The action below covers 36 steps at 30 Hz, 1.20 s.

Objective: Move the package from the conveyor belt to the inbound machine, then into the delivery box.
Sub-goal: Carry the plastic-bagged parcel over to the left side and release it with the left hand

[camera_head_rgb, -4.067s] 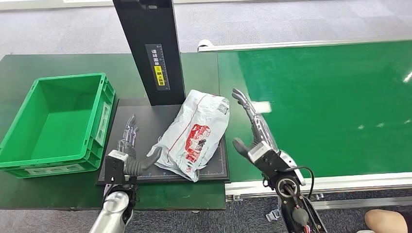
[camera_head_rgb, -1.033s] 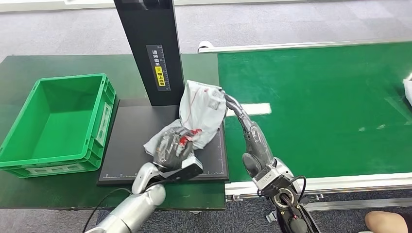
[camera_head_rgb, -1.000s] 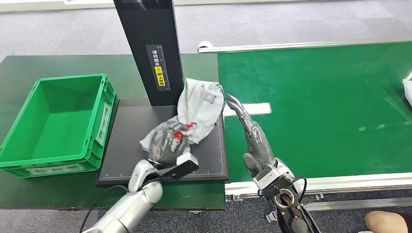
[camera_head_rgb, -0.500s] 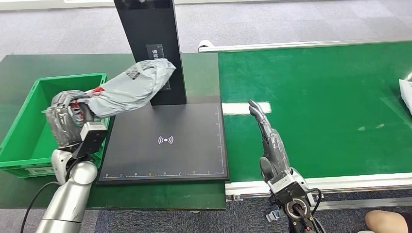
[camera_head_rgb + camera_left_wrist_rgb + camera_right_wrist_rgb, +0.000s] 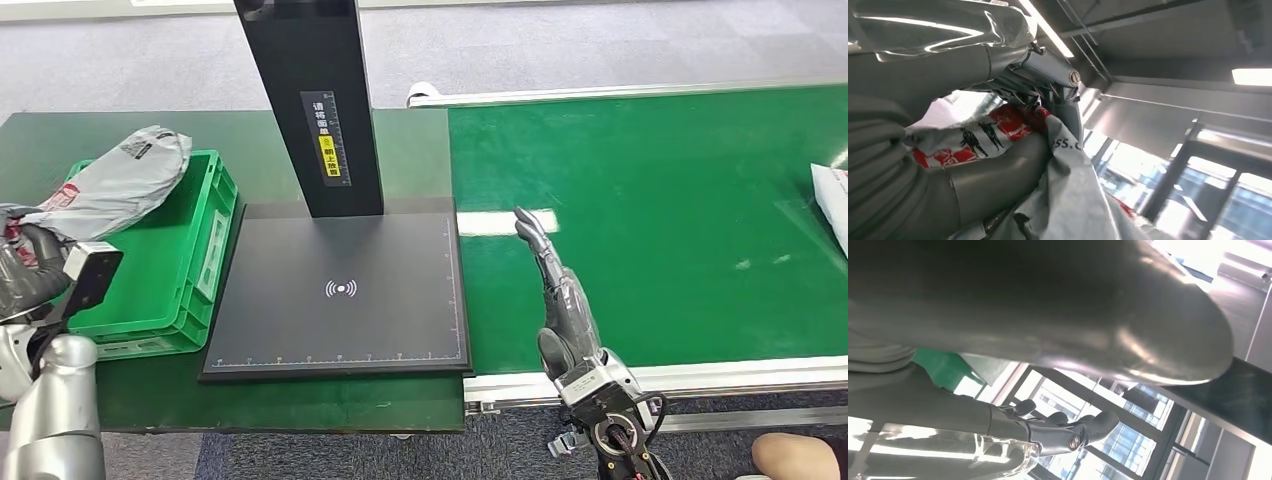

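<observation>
From the head view you see the left hand (image 5: 25, 270) gripping the package (image 5: 115, 185) over the green box (image 5: 190, 270); the right hand (image 5: 555, 285) is open above the belt (image 5: 680, 200). Your left wrist view shows fingers (image 5: 1048, 75) clamped on the package (image 5: 1068, 200).

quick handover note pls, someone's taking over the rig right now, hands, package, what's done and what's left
Left hand grips the grey package at one end, holding it over the green delivery box, not yet released.
Right hand holds nothing, fingers extended above the conveyor belt.
Done: package is off the belt and off the inbound machine's black pad.
Left: lower the package into the box and let go.
Another package lies at the belt's far right edge.
</observation>
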Each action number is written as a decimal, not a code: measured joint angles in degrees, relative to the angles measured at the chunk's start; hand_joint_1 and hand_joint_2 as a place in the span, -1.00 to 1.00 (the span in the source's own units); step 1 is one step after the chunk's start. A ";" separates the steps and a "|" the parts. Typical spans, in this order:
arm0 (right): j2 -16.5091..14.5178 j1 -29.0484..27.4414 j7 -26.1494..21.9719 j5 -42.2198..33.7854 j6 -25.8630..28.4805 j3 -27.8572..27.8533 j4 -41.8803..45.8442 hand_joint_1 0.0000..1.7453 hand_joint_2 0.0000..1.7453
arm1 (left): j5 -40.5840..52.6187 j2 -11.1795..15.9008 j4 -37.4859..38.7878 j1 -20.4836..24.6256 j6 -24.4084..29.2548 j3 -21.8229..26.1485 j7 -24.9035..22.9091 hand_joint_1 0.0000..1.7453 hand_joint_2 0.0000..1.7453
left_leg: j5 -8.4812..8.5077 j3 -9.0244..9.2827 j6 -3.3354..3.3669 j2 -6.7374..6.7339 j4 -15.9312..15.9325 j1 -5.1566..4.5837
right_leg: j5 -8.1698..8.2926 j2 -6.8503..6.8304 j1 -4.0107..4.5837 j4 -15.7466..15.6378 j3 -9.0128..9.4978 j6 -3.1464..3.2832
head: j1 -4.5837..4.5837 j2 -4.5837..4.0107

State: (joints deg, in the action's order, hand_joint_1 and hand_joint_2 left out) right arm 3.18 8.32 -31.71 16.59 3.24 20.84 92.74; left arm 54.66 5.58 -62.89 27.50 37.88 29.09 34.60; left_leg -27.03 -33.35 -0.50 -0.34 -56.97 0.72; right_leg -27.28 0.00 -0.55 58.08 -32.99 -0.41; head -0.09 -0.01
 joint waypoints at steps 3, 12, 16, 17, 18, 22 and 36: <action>-0.01 0.17 0.06 -0.04 -0.15 0.03 0.00 -1.00 -1.00 | 1.70 0.24 2.88 1.23 0.00 3.98 0.62 1.00 1.00 | 0.00 -0.02 0.00 0.02 0.00 0.00 | 0.00 0.00 0.00 0.00 0.00 0.00 | -0.01 -0.01; -0.03 0.82 0.26 -0.57 -0.09 0.08 -0.02 -1.00 -1.00 | 3.56 0.32 8.27 2.75 0.00 7.23 1.26 -0.97 1.00 | 0.00 -0.01 0.00 0.05 0.00 -0.01 | 0.01 -0.01 -0.01 -0.01 0.01 0.00 | -0.01 0.01; -0.03 0.93 0.26 -0.60 -0.10 0.08 -0.02 -1.00 -1.00 | 2.38 0.35 9.77 3.10 0.00 7.23 1.53 -1.00 1.00 | 0.00 -0.01 0.00 0.05 0.00 0.00 | 0.01 -0.01 -0.01 0.00 -0.01 0.00 | -0.02 -0.01; -0.03 0.97 0.26 -0.60 -0.10 0.08 -0.02 -1.00 -1.00 | 0.90 0.41 10.20 3.15 -0.02 6.89 1.63 -1.00 1.00 | 0.00 -0.01 0.00 0.05 0.00 0.00 | 0.01 -0.01 -0.01 0.00 -0.01 0.00 | -0.01 -0.01; -0.03 1.00 0.25 -0.62 -0.13 0.08 -0.02 -1.00 -1.00 | -1.48 0.49 10.59 3.12 -0.15 6.20 1.76 -1.00 1.00 | 0.00 -0.01 0.00 0.05 0.00 0.00 | 0.01 -0.01 -0.01 0.00 -0.01 0.00 | -0.01 -0.01; -0.03 1.10 0.21 -0.70 -0.32 0.08 -0.16 -1.00 -1.00 | -16.08 0.41 9.33 1.37 -4.01 0.17 2.21 -1.00 1.00 | 0.00 -0.01 0.00 0.05 0.00 -0.01 | 0.01 -0.01 -0.02 -0.01 0.00 0.00 | -0.02 -0.01; -0.37 2.82 1.28 -1.26 -2.23 0.06 -2.96 -1.00 -1.00 | -47.13 -7.41 -17.48 -14.66 -27.89 -24.64 1.14 -1.00 1.00 | -0.04 -0.05 0.02 0.07 -0.01 -0.03 | 0.00 -0.01 -0.04 -0.04 -0.01 -0.01 | 0.00 -0.01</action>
State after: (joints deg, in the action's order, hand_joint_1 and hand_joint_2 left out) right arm 2.81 11.14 -30.44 15.33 1.01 20.90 89.78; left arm 7.53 -1.82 -80.37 12.84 9.99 4.45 35.74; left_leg -27.07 -33.40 -0.48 -0.26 -56.98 0.68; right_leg -27.28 -0.02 -0.59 58.04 -33.00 -0.42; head -0.09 -0.02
